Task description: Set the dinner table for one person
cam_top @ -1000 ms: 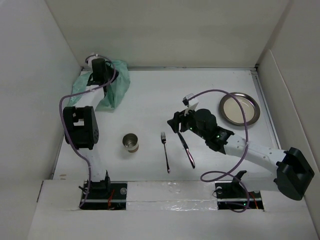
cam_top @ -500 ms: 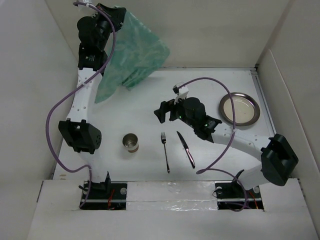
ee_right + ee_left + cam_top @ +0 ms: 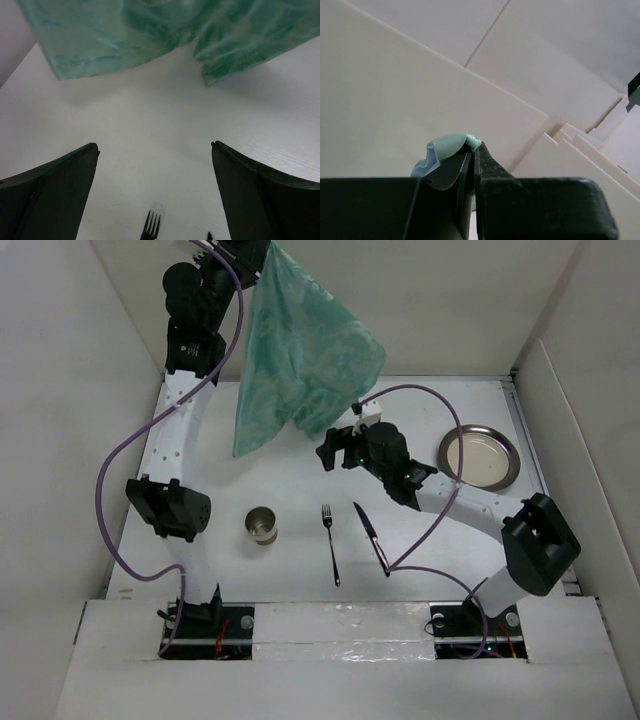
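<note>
Top external view: the dinner table (image 3: 300,460) spreads flat and white across nearly the whole frame, boxed in by white wall panels (image 3: 60,390). Toward its near edge a metal cup (image 3: 262,526) stands left of centre. A fork (image 3: 331,545) lies just right of the cup with its tines toward the far edge, and a knife (image 3: 372,537) lies beside the fork, not touching it. A round metal plate (image 3: 478,457) sits near the right edge. The left gripper (image 3: 474,146) is high over the far left corner, jaws pinched tight on a corner of the green patterned cloth (image 3: 300,350). The cloth hangs in folds over the far half of the table; whether its lower edge touches the surface cannot be told. The right gripper (image 3: 155,147) hovers above the middle of the table, near the cloth's lower edge, fingers spread wide and holding nothing.
</note>
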You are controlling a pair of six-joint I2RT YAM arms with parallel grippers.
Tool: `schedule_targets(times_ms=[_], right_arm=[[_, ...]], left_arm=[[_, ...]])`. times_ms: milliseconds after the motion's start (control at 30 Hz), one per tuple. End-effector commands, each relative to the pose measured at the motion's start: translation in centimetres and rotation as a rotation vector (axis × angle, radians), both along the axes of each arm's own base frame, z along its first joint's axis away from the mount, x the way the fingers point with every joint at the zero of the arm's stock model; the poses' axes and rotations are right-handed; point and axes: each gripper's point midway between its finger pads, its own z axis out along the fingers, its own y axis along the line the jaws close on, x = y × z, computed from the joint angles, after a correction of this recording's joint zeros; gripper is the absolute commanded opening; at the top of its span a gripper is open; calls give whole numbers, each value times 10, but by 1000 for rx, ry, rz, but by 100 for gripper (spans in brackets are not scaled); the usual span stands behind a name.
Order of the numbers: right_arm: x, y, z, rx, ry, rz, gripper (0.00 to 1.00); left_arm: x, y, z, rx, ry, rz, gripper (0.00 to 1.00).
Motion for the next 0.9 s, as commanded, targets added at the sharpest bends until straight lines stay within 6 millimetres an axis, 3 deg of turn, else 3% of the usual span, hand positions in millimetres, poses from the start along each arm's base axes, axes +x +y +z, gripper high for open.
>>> schedule_targets(times_ms=[0, 133, 267, 400, 467, 533, 600, 667, 767, 800, 867], right_arm=[[31, -23, 32, 57, -73, -101, 100], [56, -46, 32, 57, -67, -144, 100], [62, -48, 35, 82, -73, -106, 100], [60, -36, 39, 104, -73, -25, 100], [56, -27, 43, 107, -74, 28, 100], [52, -24, 45, 101, -76, 43, 100], [45, -26, 55, 103, -90, 57, 100], [31, -27, 71, 95, -113, 76, 100], [8, -26, 67, 54, -114, 100, 100], [-10, -18, 64, 31, -115, 125, 100], [-15, -22, 63, 15, -118, 109, 100]], left_arm=[[-76, -2, 85, -41, -258, -32, 0], [-121, -45, 106, -16, -346, -122, 0], [-147, -46, 132, -35, -437, -155, 0], [-131, -49, 126, -33, -430, -135, 0], [-108, -55, 107, -29, -389, -127, 0], [-101, -54, 105, -35, -383, -108, 0], [-81, -53, 93, -5, -366, -48, 0], [-58, -39, 82, 3, -314, 80, 0], [-28, -14, 57, 78, -242, 288, 0], [-17, 5, 44, 118, -209, 391, 0], [-2, 20, 25, 172, -172, 470, 0]])
